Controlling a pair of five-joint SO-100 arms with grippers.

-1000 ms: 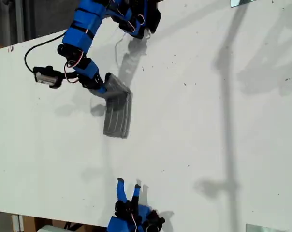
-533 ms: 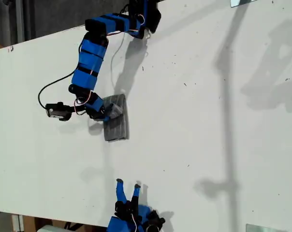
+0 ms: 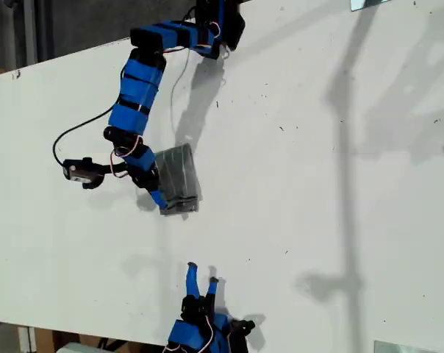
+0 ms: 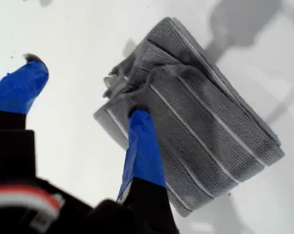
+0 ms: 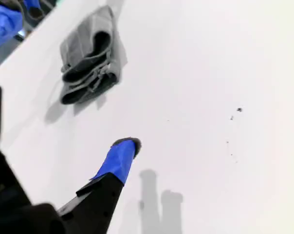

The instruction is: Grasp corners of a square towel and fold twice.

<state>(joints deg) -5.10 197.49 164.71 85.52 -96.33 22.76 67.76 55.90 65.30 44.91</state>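
Observation:
The towel point(image 3: 179, 179) lies folded into a small thick bundle on the white table point(image 3: 317, 184), grey with thin pale stripes point(image 4: 205, 131). Its corners are tucked among the layered ends point(image 4: 119, 80), and I cannot tell them apart. My first gripper point(image 3: 160, 197) stands open at the bundle's edge. One of its fingers point(image 4: 143, 141) hovers above the cloth, the other point(image 4: 21, 84) is off it above bare table. My second gripper point(image 3: 202, 276) is open near the table's front edge, well short of the towel point(image 5: 88, 58), with one finger point(image 5: 121, 157) showing in its wrist view.
The first arm point(image 3: 137, 88) reaches down from the table's far edge, trailing a black cable point(image 3: 64, 136). Shadows of a stand cross the table at the exterior view's right. Small dark specks point(image 5: 239, 110) dot the surface.
The first arm swung toward the front edge and laid the towel's held end over, turning a long strip into a short bundle. Its jaws have opened. The second gripper shifted slightly to the exterior view's right.

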